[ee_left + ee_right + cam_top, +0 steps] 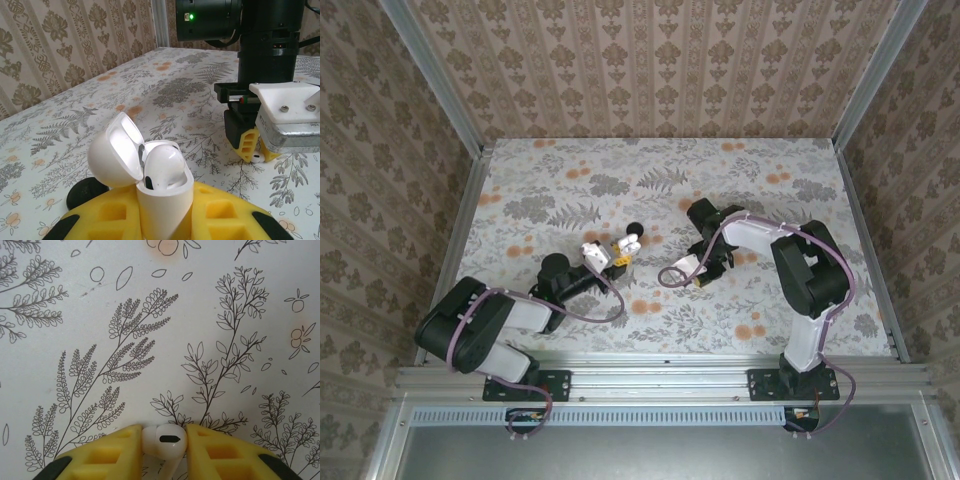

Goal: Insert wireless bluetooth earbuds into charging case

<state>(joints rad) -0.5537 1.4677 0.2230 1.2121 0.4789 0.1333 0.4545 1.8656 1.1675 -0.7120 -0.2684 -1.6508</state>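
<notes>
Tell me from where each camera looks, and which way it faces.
Top external: above and behind, looking down on the table; both arms show.
Left wrist: low, facing across the table; left gripper holds the open charging case.
Right wrist: facing down at the table; right gripper pinches an earbud.
Shared: left wrist also sees the right gripper and earbud.

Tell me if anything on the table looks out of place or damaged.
Nothing stands out. The left gripper holds the charging case roughly upright, lid open. The right gripper pinches a white earbud cleanly. A black disc lies flat on the table beside the case.
</notes>
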